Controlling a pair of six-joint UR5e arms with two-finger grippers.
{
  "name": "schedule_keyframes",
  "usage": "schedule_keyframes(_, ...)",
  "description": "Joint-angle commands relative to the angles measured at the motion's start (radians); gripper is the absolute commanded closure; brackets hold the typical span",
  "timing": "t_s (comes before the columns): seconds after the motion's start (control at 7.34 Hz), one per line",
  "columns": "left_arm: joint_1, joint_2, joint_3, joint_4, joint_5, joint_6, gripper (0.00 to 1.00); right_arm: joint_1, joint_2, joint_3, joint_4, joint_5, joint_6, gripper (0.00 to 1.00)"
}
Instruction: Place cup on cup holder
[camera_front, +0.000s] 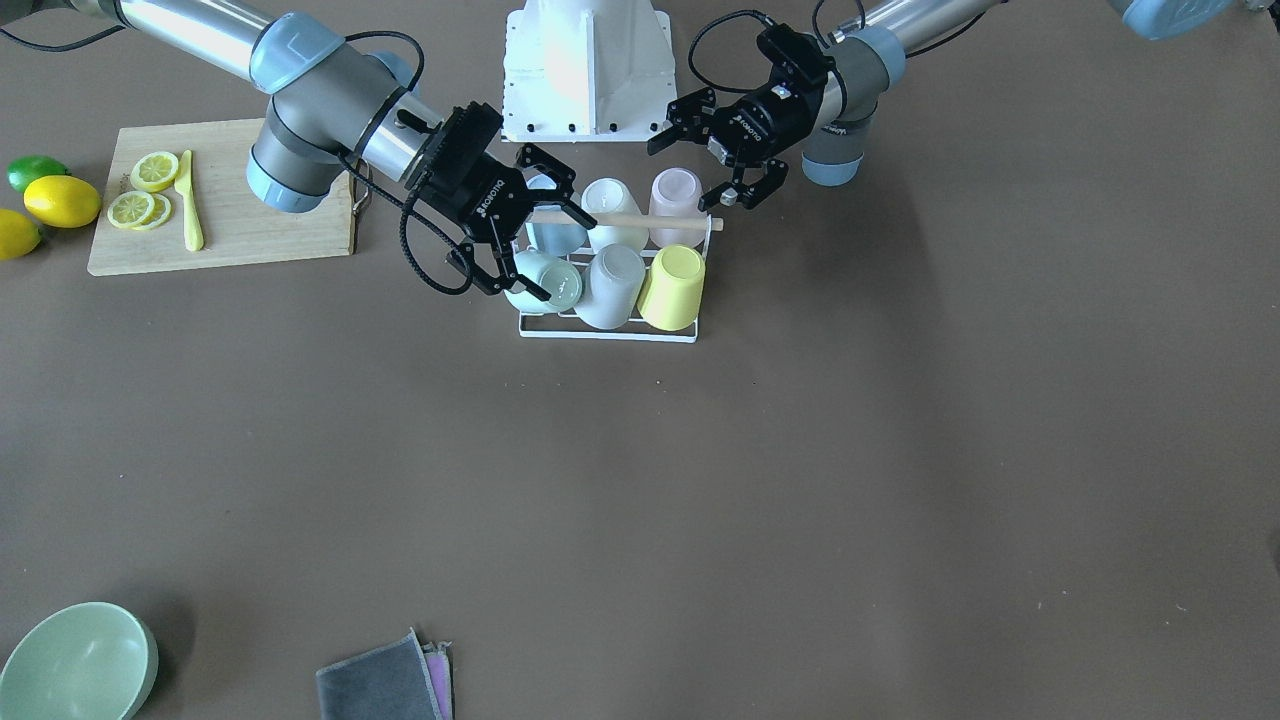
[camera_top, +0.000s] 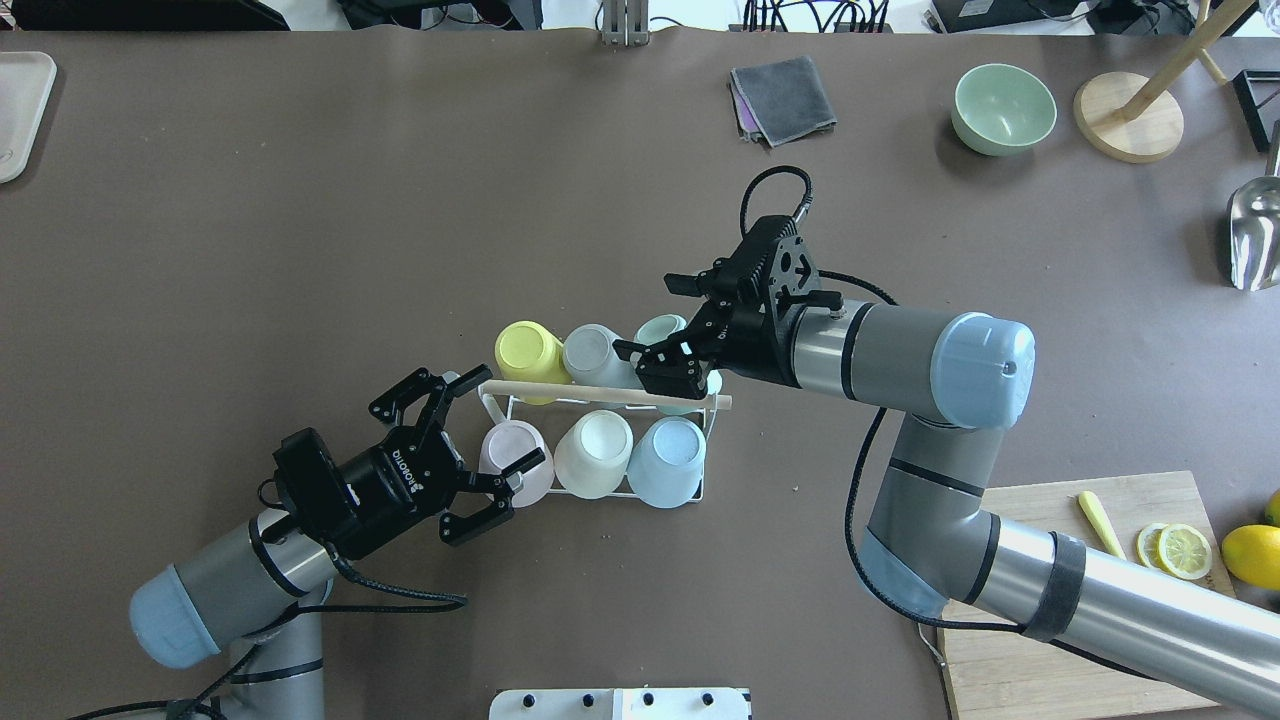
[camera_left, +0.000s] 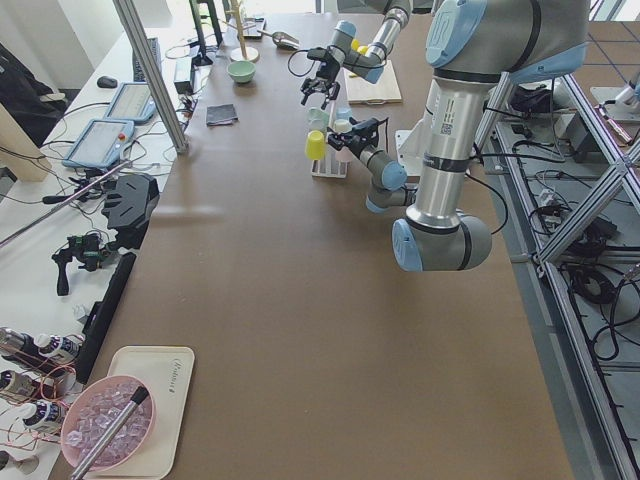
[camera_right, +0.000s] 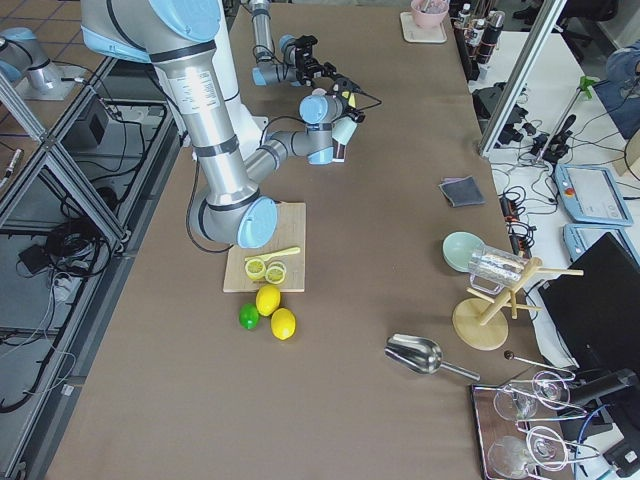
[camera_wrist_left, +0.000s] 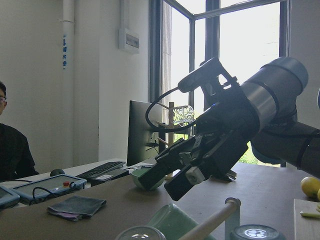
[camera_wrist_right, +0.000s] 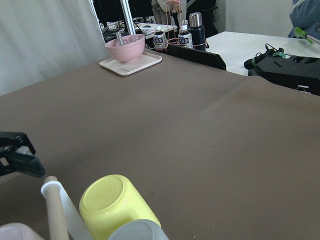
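Observation:
The cup holder (camera_front: 610, 337) is a white wire rack with a wooden rod handle (camera_top: 600, 393). It carries several upturned cups: yellow (camera_front: 672, 288), grey (camera_front: 610, 287) and mint green (camera_front: 545, 281) in one row, pink (camera_front: 675, 193), cream (camera_front: 612, 212) and light blue in the other. My right gripper (camera_front: 535, 245) is open, its fingers spread on either side of the tilted mint cup (camera_top: 660, 328) without closing on it. My left gripper (camera_top: 495, 425) is open and empty beside the pink cup (camera_top: 515, 458).
A wooden cutting board (camera_front: 250, 230) with lemon slices and a yellow knife lies on the right arm's side, with lemons (camera_front: 60, 200) and a lime beyond it. A green bowl (camera_front: 75, 665) and a grey cloth (camera_front: 380, 685) lie at the table's far edge.

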Motion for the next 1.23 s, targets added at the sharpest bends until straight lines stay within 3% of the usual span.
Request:
schedule_keyframes(0.0, -0.054, 0.004, -0.104, 0.091, -0.012, -0.007, 0.01, 0.0, 0.0, 0.006, -0.003, 0.004, 0.017, 0.0)
schedule_keyframes(0.14, -0.144, 0.012, -0.171, 0.215, -0.092, -0.066, 0.01, 0.0, 0.008, 0.008, -0.014, 0.015, 0.057, 0.0)
schedule_keyframes(0.27, -0.267, 0.012, -0.223, 0.37, -0.23, -0.168, 0.01, 0.006, 0.009, 0.022, -0.052, 0.041, 0.066, 0.0)
schedule_keyframes(0.41, -0.38, 0.0, -0.25, 0.517, -0.377, -0.263, 0.01, 0.024, 0.009, 0.115, -0.209, 0.087, 0.066, 0.0)
schedule_keyframes(0.82, -0.606, -0.081, -0.255, 0.927, -0.631, -0.431, 0.01, 0.047, 0.011, 0.385, -0.744, 0.182, 0.06, 0.0)
schedule_keyframes(0.95, -0.73, -0.107, -0.245, 1.109, -0.828, -0.41, 0.01, 0.122, -0.001, 0.451, -0.925, 0.244, 0.04, 0.0)
schedule_keyframes(1.09, -0.818, -0.115, -0.248, 1.284, -0.995, -0.346, 0.01, 0.177, 0.002, 0.459, -1.045, 0.283, 0.004, 0.0)
